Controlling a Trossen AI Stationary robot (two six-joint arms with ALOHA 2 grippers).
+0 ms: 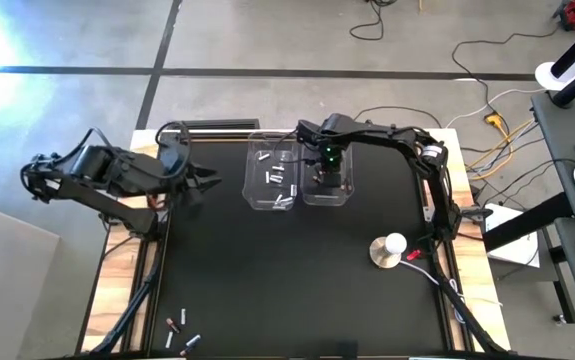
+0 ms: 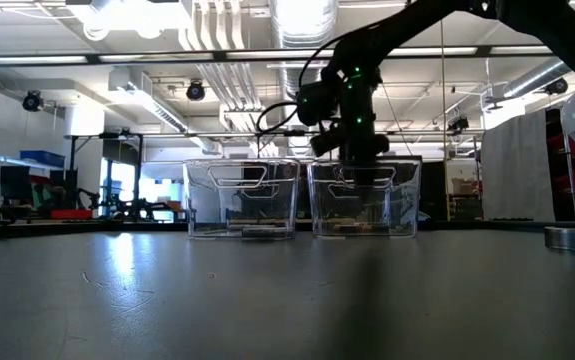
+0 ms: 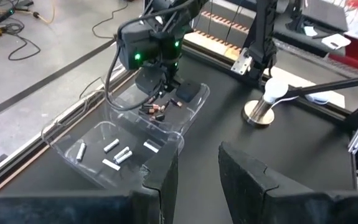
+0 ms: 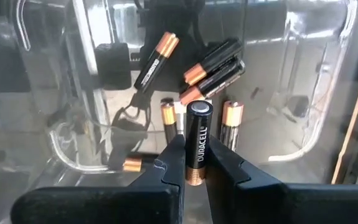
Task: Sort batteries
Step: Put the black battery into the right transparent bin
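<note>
Two clear bins stand side by side at the table's far middle. The left bin (image 1: 251, 172) holds several silvery batteries (image 3: 119, 152). On the floor of the right bin (image 1: 351, 196) lie several dark batteries with copper ends (image 4: 213, 68). My right gripper (image 4: 197, 158) hangs over the right bin, also seen in the high view (image 1: 329, 178), shut on one dark battery (image 4: 198, 134). My left gripper (image 3: 197, 171) waits open near the table's left edge (image 1: 205, 180), short of the bins. A few loose batteries (image 1: 182, 330) lie at the near left corner. My right gripper pinches the dark battery between its two fingertips (image 4: 172, 160) near the battery's copper end (image 4: 194, 175). The fingers point down from above and lie along the battery. Its black end sticks out past the fingertips, clear above the batteries on the bin's floor.
A round metal disc with a white top (image 1: 389, 248) stands near the table's right edge, next to cables (image 1: 422, 262). Wire bails hang on the bins' walls (image 2: 242, 180). The dark mat (image 1: 297, 280) between the bins and the near edge is open room.
</note>
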